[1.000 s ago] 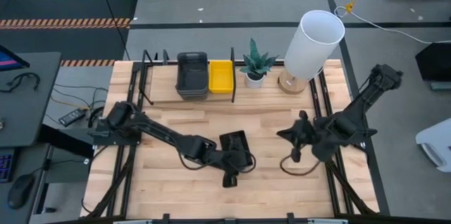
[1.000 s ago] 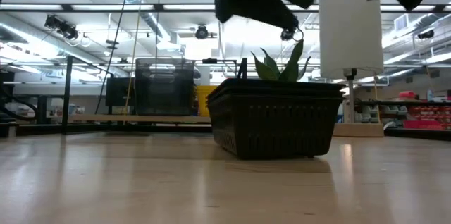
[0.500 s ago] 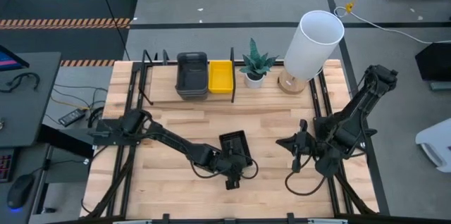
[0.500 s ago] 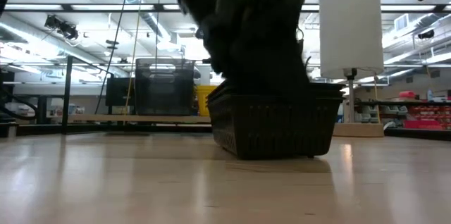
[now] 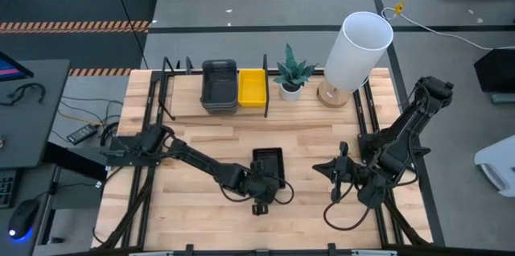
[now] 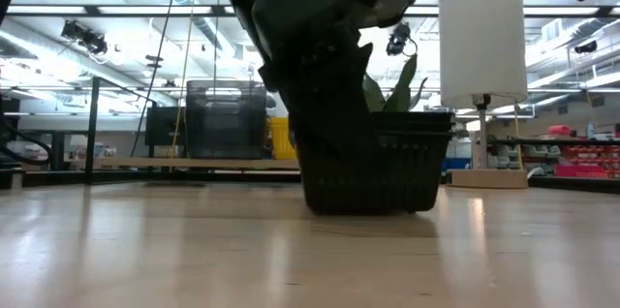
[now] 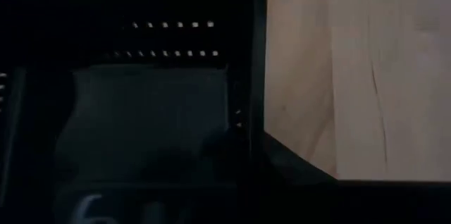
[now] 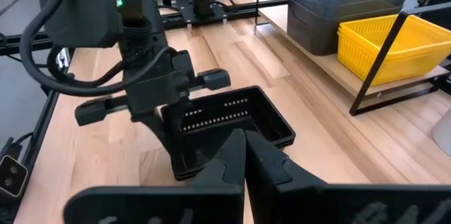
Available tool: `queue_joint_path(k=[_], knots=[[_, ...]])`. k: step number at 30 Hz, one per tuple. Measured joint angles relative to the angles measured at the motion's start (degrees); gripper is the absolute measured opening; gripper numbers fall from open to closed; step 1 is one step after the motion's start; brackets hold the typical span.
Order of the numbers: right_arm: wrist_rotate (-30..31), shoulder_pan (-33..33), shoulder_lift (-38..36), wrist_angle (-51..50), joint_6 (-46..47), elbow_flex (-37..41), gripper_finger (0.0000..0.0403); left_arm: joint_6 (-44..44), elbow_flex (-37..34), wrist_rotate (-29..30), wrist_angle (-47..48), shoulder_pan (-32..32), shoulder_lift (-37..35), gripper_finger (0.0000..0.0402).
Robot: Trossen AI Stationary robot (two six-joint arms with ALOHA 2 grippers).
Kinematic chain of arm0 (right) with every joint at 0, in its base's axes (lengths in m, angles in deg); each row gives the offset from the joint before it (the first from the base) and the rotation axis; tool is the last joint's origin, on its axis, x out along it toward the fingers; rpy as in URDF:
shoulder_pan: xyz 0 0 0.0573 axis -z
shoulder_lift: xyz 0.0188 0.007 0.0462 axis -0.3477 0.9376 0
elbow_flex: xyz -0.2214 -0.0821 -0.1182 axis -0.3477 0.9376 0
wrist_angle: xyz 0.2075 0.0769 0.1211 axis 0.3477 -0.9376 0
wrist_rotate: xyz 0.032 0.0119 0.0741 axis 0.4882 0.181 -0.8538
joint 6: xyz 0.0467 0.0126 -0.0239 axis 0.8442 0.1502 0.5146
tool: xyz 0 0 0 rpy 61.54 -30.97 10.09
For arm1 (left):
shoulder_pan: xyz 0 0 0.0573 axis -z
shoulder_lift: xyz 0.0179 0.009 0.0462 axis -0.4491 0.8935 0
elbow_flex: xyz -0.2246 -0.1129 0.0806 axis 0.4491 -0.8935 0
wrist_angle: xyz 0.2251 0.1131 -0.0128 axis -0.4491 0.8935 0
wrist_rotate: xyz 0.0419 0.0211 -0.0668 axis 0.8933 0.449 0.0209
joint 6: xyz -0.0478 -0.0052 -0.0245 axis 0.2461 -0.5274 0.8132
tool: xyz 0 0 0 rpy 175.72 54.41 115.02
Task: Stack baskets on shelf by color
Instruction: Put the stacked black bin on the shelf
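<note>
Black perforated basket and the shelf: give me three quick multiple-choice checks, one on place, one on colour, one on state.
1. Where is the black perforated basket?
A. on the shelf
B. on the tabletop
C. inside the yellow basket

2. What colour is the basket beside the grey stack on the shelf?
A. yellow
B. red
C. white

3. Where is the left hand?
A. at the black basket's near end
B. over the plant
C. on the shelf

Answers: 1 B, the high view shows it on bare tabletop, well short of the shelf. 2 A, a yellow basket sits there. 3 A, the right wrist view shows it down at that end.
</note>
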Motion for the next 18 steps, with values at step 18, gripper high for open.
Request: queue_joint_path(k=[18], knots=[[1.48, -2.31, 0.00, 0.63, 0.04, 0.00, 0.0005, -3.45, -7.33, 7.04, 25.69, 0.78, -23.58, 0.0017]])
